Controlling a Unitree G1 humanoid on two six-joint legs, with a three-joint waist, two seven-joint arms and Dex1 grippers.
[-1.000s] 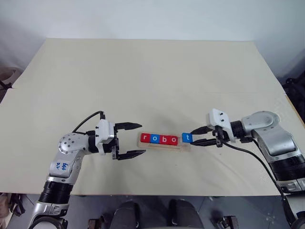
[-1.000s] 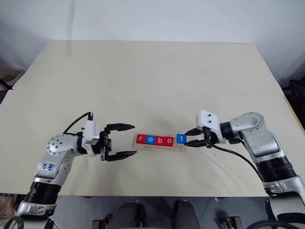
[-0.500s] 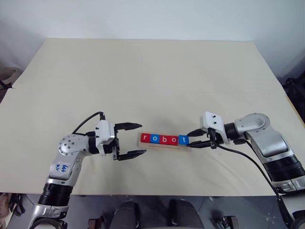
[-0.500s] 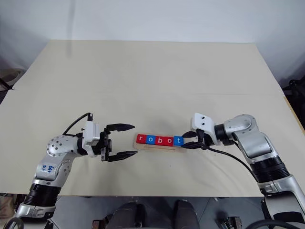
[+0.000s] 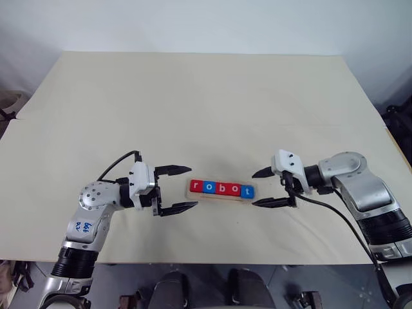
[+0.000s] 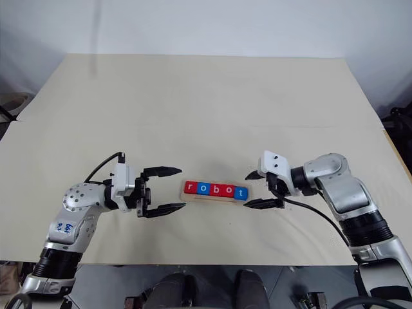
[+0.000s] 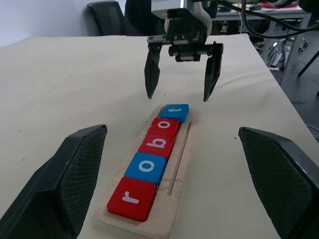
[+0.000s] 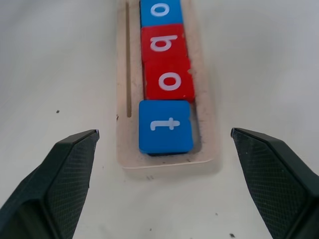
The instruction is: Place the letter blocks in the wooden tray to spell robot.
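Change: the right gripper (image 5: 265, 188) is now standing with its fingers spread wide; earlier they were closing around the blue t block (image 8: 165, 126), which is now lying free.
Letter blocks (image 5: 223, 188): sitting in a row in the wooden tray (image 7: 178, 181), reading r-o-b-o-t.
Tray axis: running from 9 o'clock to 3 o'clock in the head views.
Left gripper (image 5: 183, 188): hovering wide open, holding nothing, at the tray's 9 o'clock end.
Surface: a beige table (image 5: 206, 109) is carrying the tray near its 6 o'clock edge.
Room: a white wall (image 5: 206, 26) is standing at 12 o'clock.
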